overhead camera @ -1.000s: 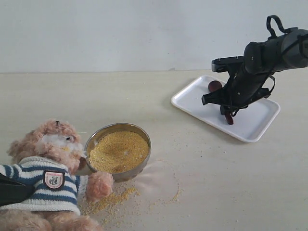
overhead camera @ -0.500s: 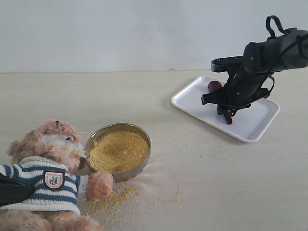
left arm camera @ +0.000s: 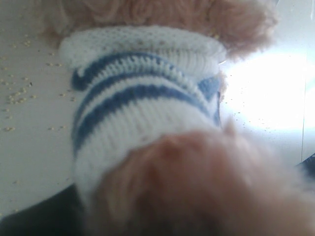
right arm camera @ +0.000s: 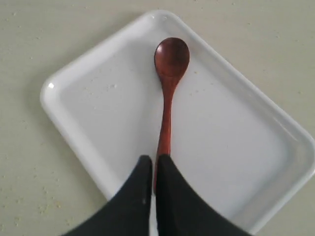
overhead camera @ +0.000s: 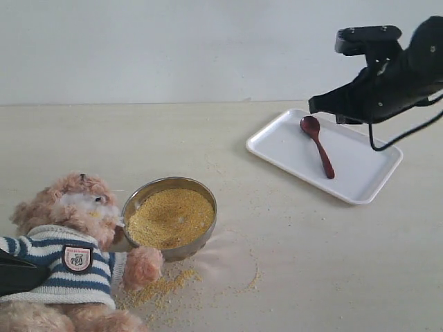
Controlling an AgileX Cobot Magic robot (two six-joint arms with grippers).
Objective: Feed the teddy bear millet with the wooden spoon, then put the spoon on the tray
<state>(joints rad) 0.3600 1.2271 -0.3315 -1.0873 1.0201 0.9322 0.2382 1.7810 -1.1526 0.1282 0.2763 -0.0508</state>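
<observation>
Lying flat on tray (overhead camera: 277, 146): spoon (overhead camera: 318, 145). Right gripper (right arm camera: 153, 164) raised above its handle, jaws pressed together, holding nothing. Left gripper (overhead camera: 14, 273) against bear (overhead camera: 76, 228); jaws hidden, cannot tell. Millet (overhead camera: 171, 218) in bowl (overhead camera: 208, 200) beside bear, some spilled

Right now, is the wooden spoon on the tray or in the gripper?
On the tray: wooden spoon lies flat; right gripper shut, apart.

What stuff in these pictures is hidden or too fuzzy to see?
- Left hand: exterior view, mostly cut off by the edge.
- Spoon handle's end: right wrist view, behind the right hand.
- Badge writing: exterior view, too small.
- Bear's legs: exterior view, cut off at the bottom.
</observation>
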